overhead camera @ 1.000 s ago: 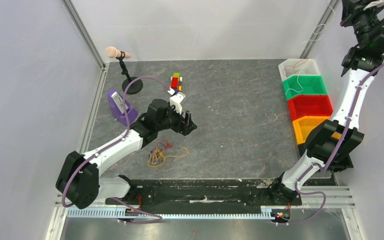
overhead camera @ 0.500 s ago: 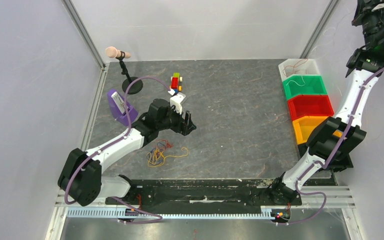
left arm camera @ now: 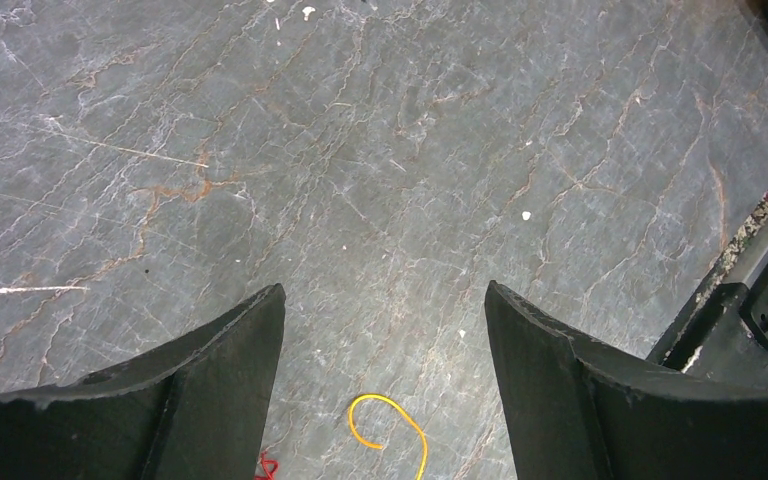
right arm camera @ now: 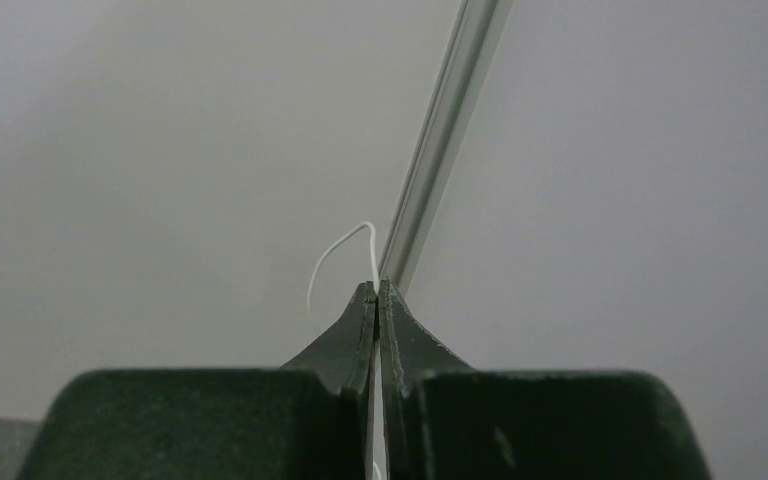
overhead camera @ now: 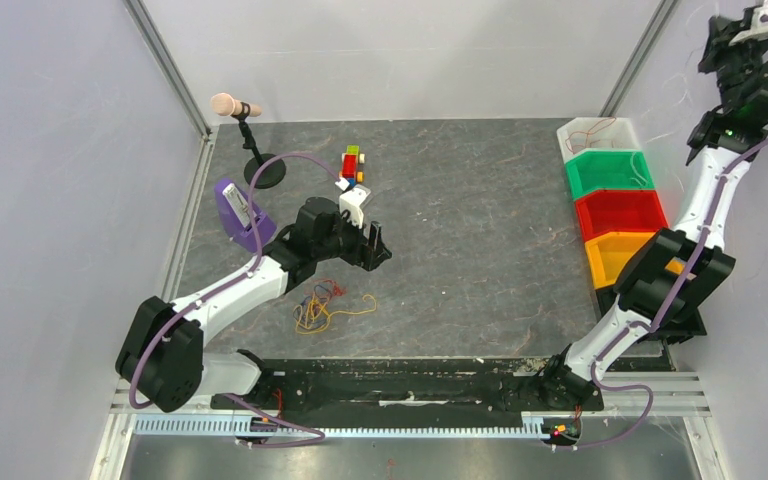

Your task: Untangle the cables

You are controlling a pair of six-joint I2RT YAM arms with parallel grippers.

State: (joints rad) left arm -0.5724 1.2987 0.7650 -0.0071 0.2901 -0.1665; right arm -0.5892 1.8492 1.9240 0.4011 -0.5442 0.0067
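The left end effector (left arm camera: 385, 335) has its fingers wide apart with nothing between them, and it hovers over bare tabletop (left arm camera: 380, 150). Just behind and below it, toward that arm's base, lie the cables (overhead camera: 316, 308). They form a small loose tangle of orange, yellow, red and blue loops. The wrist view catches only one yellow loop (left arm camera: 392, 425) and a bit of red cable, close under the fingertips.

The right end effector (right arm camera: 377, 292) is pinched together on a white wire (right arm camera: 332, 255) that curls out past its tips. It is raised high, with a row of coloured bins (overhead camera: 620, 212) well below it.

The strands look hair-thin, limp and nearly weightless. They will probably snag on one another and drag the whole bunch along rather than slide free. A loop sticking out at the tangle's edge seems the best place to pinch.

No brand, label or writing can be read anywhere.
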